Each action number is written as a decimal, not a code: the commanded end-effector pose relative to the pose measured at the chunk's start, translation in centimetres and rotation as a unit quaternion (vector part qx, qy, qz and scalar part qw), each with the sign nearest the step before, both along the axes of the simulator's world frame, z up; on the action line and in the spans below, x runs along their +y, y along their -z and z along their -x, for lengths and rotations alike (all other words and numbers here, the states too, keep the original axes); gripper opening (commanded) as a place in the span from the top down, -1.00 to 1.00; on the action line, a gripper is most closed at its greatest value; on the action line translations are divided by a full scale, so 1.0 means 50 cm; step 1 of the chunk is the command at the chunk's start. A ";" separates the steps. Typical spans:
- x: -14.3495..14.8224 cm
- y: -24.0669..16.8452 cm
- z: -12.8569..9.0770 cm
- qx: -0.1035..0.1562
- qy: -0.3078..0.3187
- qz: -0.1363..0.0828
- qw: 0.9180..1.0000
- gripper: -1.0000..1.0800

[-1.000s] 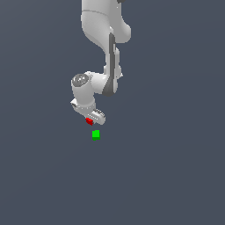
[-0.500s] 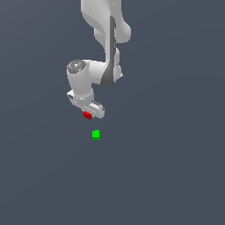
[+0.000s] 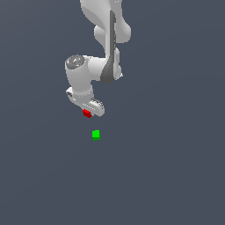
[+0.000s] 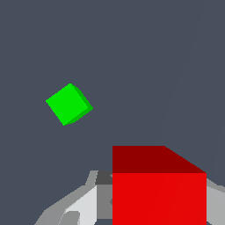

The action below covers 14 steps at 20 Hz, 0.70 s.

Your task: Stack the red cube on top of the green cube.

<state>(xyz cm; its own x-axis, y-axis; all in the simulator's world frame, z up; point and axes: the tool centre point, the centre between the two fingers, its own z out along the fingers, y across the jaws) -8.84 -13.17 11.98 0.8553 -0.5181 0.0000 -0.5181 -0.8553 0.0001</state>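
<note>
A: Background, exterior view?

B: One flat slate grey-blue surface (image 3: 176, 176) fills the whole picture. No seam, edge or horizon visible, so floor and wall cannot be told apart.

A: Texture, markings?

B: Plain and uniform in tone on every side of the claw (image 3: 89, 111).

A: Light?

B: Even and diffuse; source cannot be told. Shadows too faint to judge at this size.

A: Wrist view?

B: Same grey-blue ground (image 4: 132, 52) beyond the claw (image 4: 145, 206). A slightly paler, faint band runs across it on one side.
</note>
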 end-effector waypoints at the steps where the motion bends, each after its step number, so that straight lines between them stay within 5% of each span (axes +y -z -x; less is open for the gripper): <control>1: 0.000 0.000 -0.001 0.000 0.000 0.000 1.000 1.00; 14: 0.035 0.052 -0.075 0.000 0.000 -0.001 1.000 1.00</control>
<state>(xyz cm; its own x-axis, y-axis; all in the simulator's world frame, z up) -5.82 -11.76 9.84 0.8553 -0.5181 -0.0006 -0.5181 -0.8553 -0.0007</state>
